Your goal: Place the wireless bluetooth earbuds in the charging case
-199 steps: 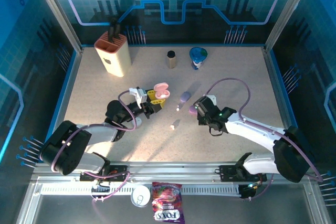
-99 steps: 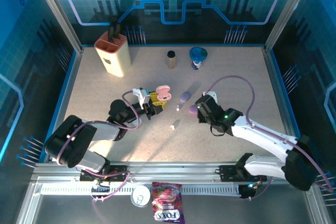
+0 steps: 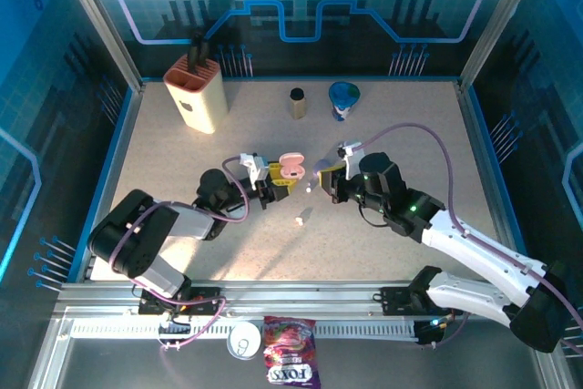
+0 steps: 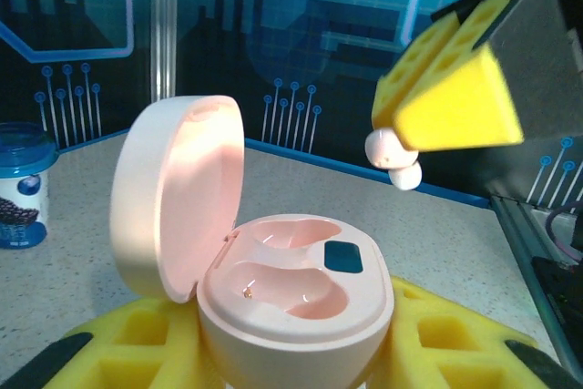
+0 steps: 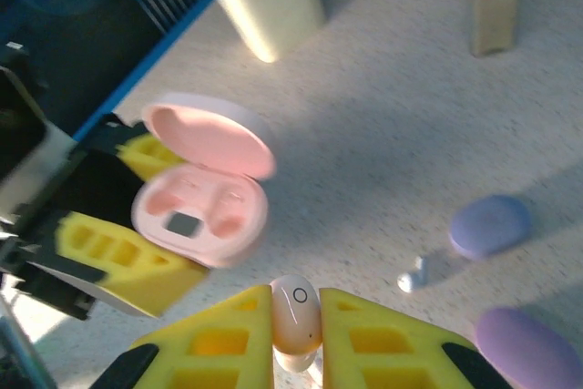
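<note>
My left gripper (image 3: 276, 177) is clamped on the pink case (image 4: 296, 293), gripping its base between the yellow pads. The lid stands open and upright on one side, and both wells lie bare, facing up. My right gripper (image 5: 296, 330) is clamped on one pale earbud (image 4: 393, 154), which hangs above and beside the case, apart from it.

On the table (image 3: 410, 125) under my right gripper:
- a light purple case (image 5: 490, 225)
- a loose white earbud (image 5: 412, 275) just beside it
- a darker purple case (image 5: 528, 348)

A knife block (image 3: 196, 93), a bottle (image 3: 297, 103) and a blue tub (image 3: 343, 99) stand well back.
</note>
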`<state>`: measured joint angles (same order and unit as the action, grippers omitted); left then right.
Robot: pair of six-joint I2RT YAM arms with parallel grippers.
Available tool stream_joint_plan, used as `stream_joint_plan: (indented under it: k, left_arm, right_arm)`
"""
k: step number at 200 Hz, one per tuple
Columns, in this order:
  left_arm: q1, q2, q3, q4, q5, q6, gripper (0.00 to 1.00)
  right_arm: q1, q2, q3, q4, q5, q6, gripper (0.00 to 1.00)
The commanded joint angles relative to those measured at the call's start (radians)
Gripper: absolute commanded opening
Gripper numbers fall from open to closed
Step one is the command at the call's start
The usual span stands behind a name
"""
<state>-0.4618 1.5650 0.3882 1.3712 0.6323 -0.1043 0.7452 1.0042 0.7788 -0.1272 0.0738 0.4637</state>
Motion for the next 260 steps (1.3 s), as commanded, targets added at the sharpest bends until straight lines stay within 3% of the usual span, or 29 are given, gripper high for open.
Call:
stream_joint_plan:
  k: [1, 76, 211, 225, 260]
  left_arm:
    - [-0.012, 0.015, 0.027, 0.029, 0.068, 0.010, 0.30]
    - [-0.033, 0.021, 0.042, 0.030, 0.088, -0.002, 0.30]
    - [-0.033, -0.005, 0.048, 0.031, 0.052, -0.033, 0.30]
    - [-0.033, -0.003, 0.050, 0.031, 0.049, -0.034, 0.30]
    - [-0.032, -0.001, 0.049, 0.031, 0.037, -0.025, 0.30]
  right_arm:
    - [0.009, 0.005, 0.021, 0.126, -0.094, -0.060, 0.16]
    - [0.009, 0.104, 0.054, 0.155, -0.137, -0.065, 0.16]
    - [-0.007, 0.143, -0.022, 0.168, -0.123, -0.063, 0.17]
    - [-0.011, 0.133, -0.027, 0.167, -0.125, -0.062, 0.21]
    - [-0.022, 0.075, -0.043, 0.180, -0.094, -0.045, 0.42]
